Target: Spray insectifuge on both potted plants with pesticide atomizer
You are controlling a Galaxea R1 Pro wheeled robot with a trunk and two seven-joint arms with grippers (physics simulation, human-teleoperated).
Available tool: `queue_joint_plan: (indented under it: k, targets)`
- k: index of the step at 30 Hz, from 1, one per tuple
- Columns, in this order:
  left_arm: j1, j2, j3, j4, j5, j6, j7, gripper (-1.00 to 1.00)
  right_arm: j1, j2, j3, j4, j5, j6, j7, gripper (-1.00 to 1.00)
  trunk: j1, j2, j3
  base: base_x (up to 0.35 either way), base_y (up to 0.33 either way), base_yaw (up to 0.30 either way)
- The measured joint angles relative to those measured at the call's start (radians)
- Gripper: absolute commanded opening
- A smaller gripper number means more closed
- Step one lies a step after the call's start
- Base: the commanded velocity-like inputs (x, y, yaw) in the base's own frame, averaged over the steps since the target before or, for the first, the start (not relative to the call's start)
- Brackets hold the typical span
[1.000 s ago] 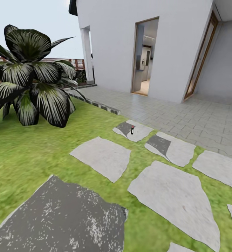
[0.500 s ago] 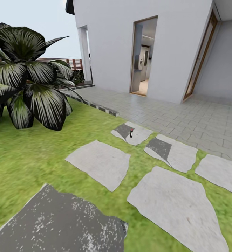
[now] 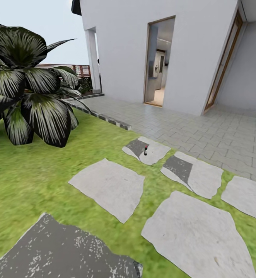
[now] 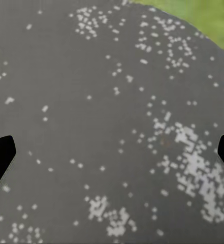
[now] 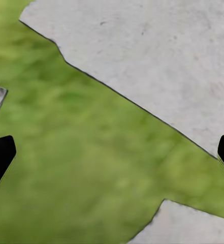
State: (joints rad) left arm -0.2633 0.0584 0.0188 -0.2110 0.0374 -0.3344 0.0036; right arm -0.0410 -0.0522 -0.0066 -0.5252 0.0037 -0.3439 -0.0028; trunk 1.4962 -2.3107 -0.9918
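The pesticide atomizer (image 3: pixel 145 150) stands upright as a small dark bottle with a reddish top on a pale stepping stone (image 3: pixel 153 151), well ahead of me on the garden lawn (image 3: pixel 35 170). The potted plants are out of view. In the left wrist view my left gripper (image 4: pixel 112 157) is open, its black fingertips (image 4: pixel 0 157) far apart over a dark speckled stone (image 4: pixel 101 101). In the right wrist view my right gripper (image 5: pixel 112 157) is open above grass (image 5: pixel 81 168) and pale stones, holding nothing.
A large striped spiky plant (image 3: pixel 25 85) stands at the left. Several grey stepping stones (image 3: pixel 108 187) cross the lawn, with a dark one (image 3: pixel 62 255) nearest me. Beyond lie a paved patio (image 3: pixel 205 135), a white house wall with an open doorway (image 3: pixel 159 61), and a slat fence (image 3: pixel 75 69).
The whole head view has shifted as the camera moved: the striped plant and near stones slid left and down. The atomizer stands where it was.
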Motion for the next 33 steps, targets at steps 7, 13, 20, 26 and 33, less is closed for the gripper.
queue_joint_plan:
  k: [7,13,20,26,33]
  targets:
    - [0.0,0.0,0.0,0.0,0.0,0.0,0.0,1.0,0.0,0.0,0.001,0.0,-0.001,0.0,0.0,1.0,0.0,0.0,0.0,0.268,0.0,-0.002]
    - [0.0,0.0,0.0,0.0,0.0,0.0,0.0,1.0,0.0,0.0,0.001,0.0,-0.001,0.0,0.0,1.0,0.0,0.0,0.004,0.268,0.0,-0.181]
    - [0.0,0.0,0.001,0.0,0.0,0.0,0.0,1.0,0.0,0.0,0.001,0.001,0.0,0.0,-0.001,1.0,0.0,0.0,0.011,0.268,0.046,-0.225]
    - [0.0,0.0,0.001,0.0,0.0,0.0,0.0,1.0,0.0,0.0,0.001,0.002,0.0,0.0,-0.001,1.0,0.0,0.0,0.017,0.268,0.137,-0.151]
    - [0.0,0.0,0.001,0.0,0.0,0.0,0.0,1.0,0.0,0.0,0.001,0.002,0.0,0.0,-0.001,1.0,0.0,0.0,0.017,0.268,0.137,-0.007]
